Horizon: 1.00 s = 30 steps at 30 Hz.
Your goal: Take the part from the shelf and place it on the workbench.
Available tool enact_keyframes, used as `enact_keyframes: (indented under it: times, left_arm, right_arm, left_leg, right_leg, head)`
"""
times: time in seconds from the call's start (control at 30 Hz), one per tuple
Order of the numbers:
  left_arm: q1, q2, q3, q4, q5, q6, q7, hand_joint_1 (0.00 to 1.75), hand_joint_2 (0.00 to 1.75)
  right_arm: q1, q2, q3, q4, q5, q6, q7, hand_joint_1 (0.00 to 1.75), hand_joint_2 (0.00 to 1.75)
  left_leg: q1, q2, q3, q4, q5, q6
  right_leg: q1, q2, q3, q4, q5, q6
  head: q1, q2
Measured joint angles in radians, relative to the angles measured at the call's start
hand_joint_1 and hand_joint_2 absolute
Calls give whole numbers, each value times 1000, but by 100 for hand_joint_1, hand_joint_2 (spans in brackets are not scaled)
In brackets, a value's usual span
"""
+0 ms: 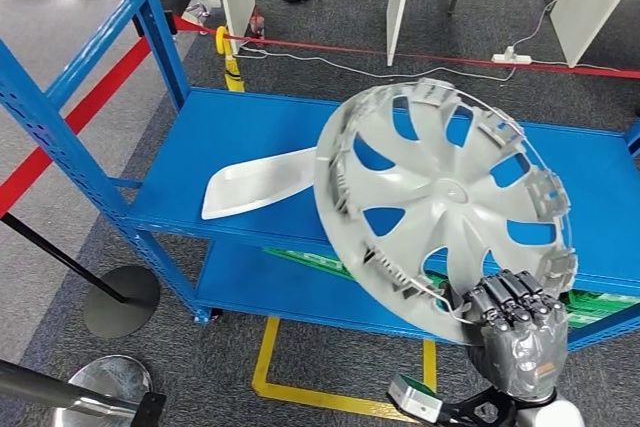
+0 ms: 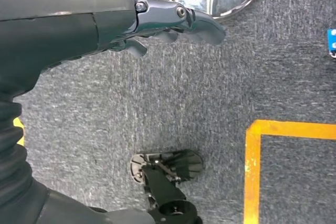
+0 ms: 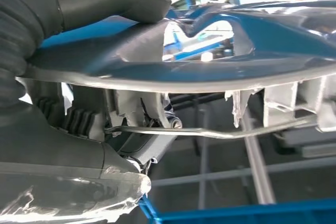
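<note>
Right robot hand (image 1: 521, 332) is clamped on the lower rim of the silver wheel cover (image 1: 445, 202), fingers curled over the edge from below — a grip at the rim because the broad, thin disc offers nothing else to close on. In the right wrist view the thumb lies across the cover's face while the darker fingers press from behind, near the wire ring (image 3: 222, 131) that runs along the clips, so the plastic is pinched from both sides. The part stands tilted, its back toward the camera, above the front edge of the blue shelf (image 1: 226, 137); it looks lifted clear of the deck, though that cannot be told for certain. A flat white panel (image 1: 256, 185) lies on the shelf just beside it. Left robot hand (image 2: 174, 22) hangs over the grey carpet, fingers loosely apart and holding nothing — apparently idle, since one hand seems enough for so light a piece
</note>
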Motion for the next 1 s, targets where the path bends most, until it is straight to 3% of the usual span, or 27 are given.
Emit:
enact_keyframes:
  times: [0.07,0.1,0.17,0.2,0.23,0.27,0.3,0.37,0.4,0.47,0.53,0.6,0.7,0.73,0.77,0.8,0.87,0.93,1.0]
  left_arm:
    - [-1,0,0,0,-11,3,6,0,175]
    - [-2,0,0,0,-17,4,10,0,175]
    - [-4,-1,1,0,-26,8,14,0,175]
    - [-4,-1,1,0,-31,9,17,0,175]
    - [-4,-1,1,0,-36,11,19,0,175]
    - [-4,-2,1,0,-40,12,22,0,175]
    - [-4,-2,1,0,-43,13,25,0,175]
    - [-5,-1,1,0,-46,13,28,0,175]
    - [-5,-1,1,0,-46,13,28,0,175]
    - [-6,0,1,0,-47,14,28,0,175]
    - [-6,0,1,0,-47,14,28,0,175]
    - [-6,-1,1,0,-47,14,28,0,175]
    - [-8,-2,1,0,-50,14,29,0,175]
    - [-8,-2,1,0,-51,14,30,0,175]
    - [-9,-2,1,0,-53,14,30,0,175]
    - [-9,-2,1,0,-55,14,31,0,175]
    - [-14,-2,1,0,-62,13,34,0,175]
    - [-23,-3,0,0,-69,13,37,0,175]
    - [-28,-3,0,0,-74,12,43,0,175]
  right_arm:
    - [2,35,-41,6,-17,0,-83,175,175]
    - [3,51,-61,8,-19,0,-114,175,175]
    - [5,78,-99,11,-14,0,-156,175,175]
    - [7,88,-115,11,-8,0,-166,175,175]
    - [10,96,-129,12,-2,0,-170,175,175]
    - [12,102,-142,11,6,0,-173,175,175]
    - [14,108,-152,11,12,0,-175,175,175]
    - [15,117,-165,11,19,0,-176,175,175]
    - [16,121,-170,11,20,0,-176,175,175]
    - [16,128,-179,10,21,0,-176,175,175]
    - [17,134,-187,9,22,0,-177,175,175]
    - [18,141,-193,9,22,0,-177,175,175]
    - [18,149,-203,8,22,0,-177,175,175]
    - [18,150,-206,8,24,0,-177,175,175]
    - [19,151,-209,8,26,0,-177,175,175]
    - [19,153,-211,8,29,0,-177,175,175]
    - [21,154,-211,3,35,0,-177,175,175]
    - [22,154,-211,-6,38,0,-177,175,175]
    - [24,155,-212,-14,39,0,-177,175,175]
  left_leg:
    - [4,1,3,-11,7,9]
    - [7,2,4,-16,9,12]
    - [7,2,4,-19,11,14]
    - [7,2,4,-19,12,13]
    - [7,2,3,-19,12,13]
    - [8,2,3,-19,14,11]
    - [10,1,3,-18,15,8]
    - [12,0,2,-16,20,-3]
    - [12,-1,1,-15,24,-10]
    - [10,-3,-3,-15,34,-25]
    - [13,-3,-9,-15,41,-39]
    - [15,-1,-29,21,0,-49]
    - [16,0,-87,200,-128,-54]
    - [16,0,-96,252,-147,-54]
    - [15,0,-92,273,-144,-53]
    - [15,0,-70,258,-124,-50]
    - [14,0,21,136,-78,-40]
    - [10,-1,101,8,-71,-32]
    - [4,-2,116,-37,-75,-25]
  right_leg:
    - [0,0,-5,17,-16,4]
    - [2,0,-21,54,-41,3]
    - [4,0,-86,187,-109,1]
    - [4,0,-120,255,-133,1]
    - [4,0,-143,297,-137,1]
    - [4,0,-148,299,-119,1]
    - [3,0,-133,257,-82,2]
    - [3,1,-74,123,-6,3]
    - [4,3,-54,77,18,0]
    - [8,9,-49,55,30,-12]
    - [9,10,-67,58,39,-30]
    - [8,8,-85,58,54,-51]
    - [12,5,-118,59,79,-67]
    - [14,4,-129,59,88,-68]
    - [16,4,-140,59,96,-68]
    - [18,4,-150,59,104,-68]
    - [21,4,-164,60,117,-63]
    - [23,3,-174,60,130,-52]
    - [22,2,-183,57,146,-39]
  head:
    - [1,0]
    - [3,0]
    - [4,0]
    - [5,0]
    - [5,0]
    - [5,0]
    - [5,0]
    - [5,0]
    - [5,0]
    - [4,0]
    - [3,0]
    - [2,0]
    - [0,0]
    - [0,0]
    - [0,0]
    - [0,0]
    - [0,0]
    - [2,0]
    - [3,0]
